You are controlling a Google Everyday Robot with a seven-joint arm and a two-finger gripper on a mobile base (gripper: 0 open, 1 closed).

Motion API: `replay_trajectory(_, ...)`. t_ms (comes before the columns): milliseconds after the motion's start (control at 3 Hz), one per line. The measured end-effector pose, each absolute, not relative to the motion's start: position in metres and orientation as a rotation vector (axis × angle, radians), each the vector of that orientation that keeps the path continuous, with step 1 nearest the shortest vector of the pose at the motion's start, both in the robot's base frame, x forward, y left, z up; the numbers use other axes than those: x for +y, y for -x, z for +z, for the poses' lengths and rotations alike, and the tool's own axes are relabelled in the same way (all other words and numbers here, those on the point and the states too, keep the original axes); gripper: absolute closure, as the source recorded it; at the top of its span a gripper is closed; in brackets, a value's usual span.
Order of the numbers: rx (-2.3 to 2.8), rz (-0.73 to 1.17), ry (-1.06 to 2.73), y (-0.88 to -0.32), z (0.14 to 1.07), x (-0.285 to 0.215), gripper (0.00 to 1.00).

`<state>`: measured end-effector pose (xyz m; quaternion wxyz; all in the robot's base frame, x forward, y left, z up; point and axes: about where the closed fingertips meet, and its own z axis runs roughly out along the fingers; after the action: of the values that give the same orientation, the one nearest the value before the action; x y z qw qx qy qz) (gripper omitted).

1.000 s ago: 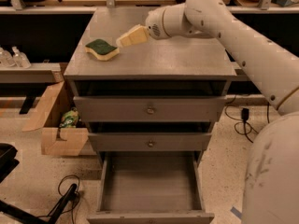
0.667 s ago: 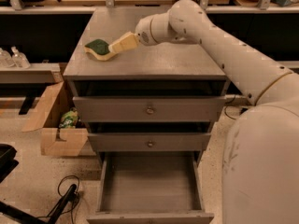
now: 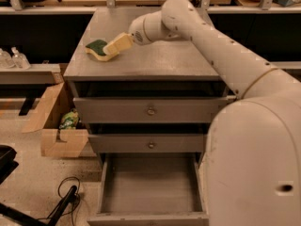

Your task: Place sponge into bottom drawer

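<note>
The sponge point(image 3: 97, 48), dark green on top with pale yellow foam below, lies on the grey cabinet top point(image 3: 155, 60) near its left edge. My gripper point(image 3: 116, 44) reaches in from the right at the end of the white arm, and its tip sits at the sponge's right side, touching or overlapping it. The bottom drawer point(image 3: 150, 185) is pulled out at the front of the cabinet, and its flat grey floor is bare.
Two grey drawers with round knobs point(image 3: 150, 110) point(image 3: 150, 145) sit above the open one. A cardboard box point(image 3: 59, 126) stands on the floor to the left. A black cable and stand point(image 3: 61, 204) lie at the lower left. My white body point(image 3: 254, 164) fills the right.
My arm has swung left across the cabinet top, and the gripper has gone from a little right of the sponge to the sponge's right edge. The sponge has stayed put.
</note>
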<state>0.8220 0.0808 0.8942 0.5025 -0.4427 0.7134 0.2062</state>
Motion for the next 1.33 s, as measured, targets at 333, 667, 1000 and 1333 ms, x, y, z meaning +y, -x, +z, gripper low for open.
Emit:
replay_trajectory(333,1.747,0.496,1.168,-0.834,0.879,0.115,0.00)
replay_trajectory(667,1.778,0.498,1.228,-0.842,0.859,0.137,0.00)
replay_trajectory(1000,1.813,0.499,1.243,-0.844,0.845,0.142,0.00)
replay_trajectory(1333,1.864,0.502,1.252,-0.845,0.825,0.145,0.25)
